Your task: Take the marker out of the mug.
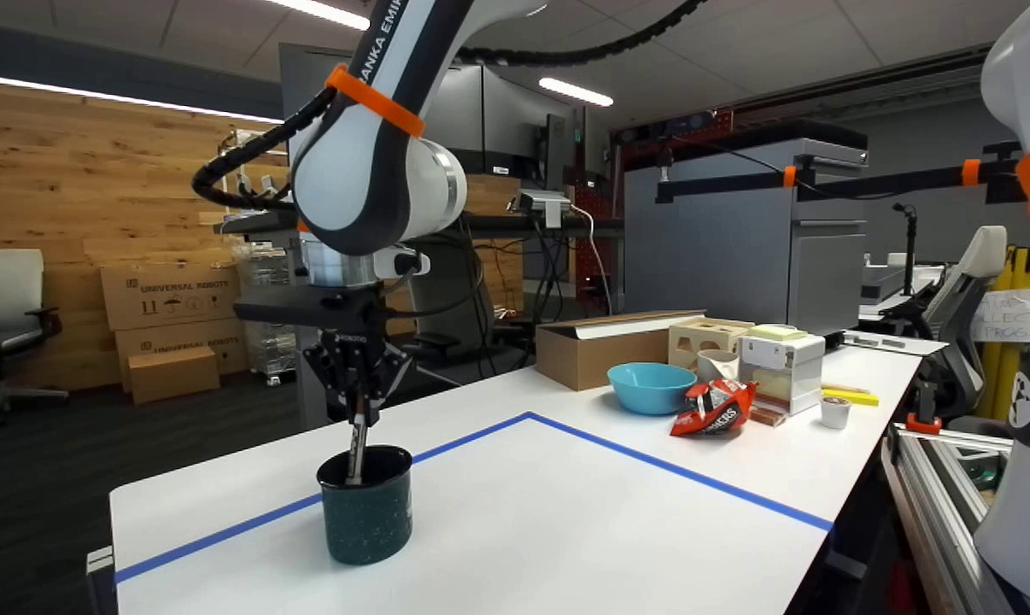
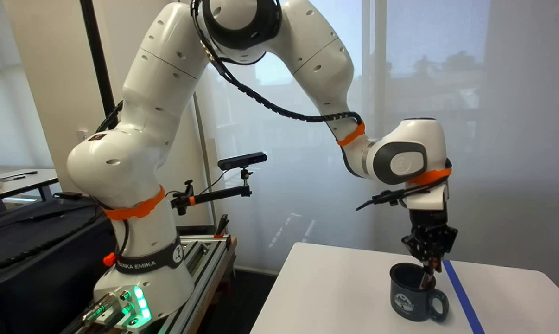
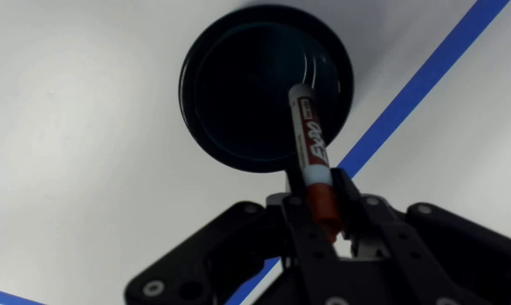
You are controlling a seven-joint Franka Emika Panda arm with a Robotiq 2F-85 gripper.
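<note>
In an exterior view, one worktop (image 1: 566,547) is carrying one mug (image 1: 367,523); about two o'clock from it, one brown box (image 1: 600,359), one blue bowl (image 1: 652,389) and one red packet (image 1: 710,412) are sitting, and between ten and eleven o'clock, three cardboard cartons (image 1: 182,295) are standing. In the wrist view, two fingers (image 3: 345,186) are holding one marker (image 3: 309,131).

The tool (image 3: 320,180) grips the marker (image 3: 309,133) by its red-capped end; its printed length slants into the dark mug (image 3: 251,91) ahead of the tool. On the white surface (image 3: 90,127), blue tape (image 3: 410,95) runs beneath the tool.
</note>
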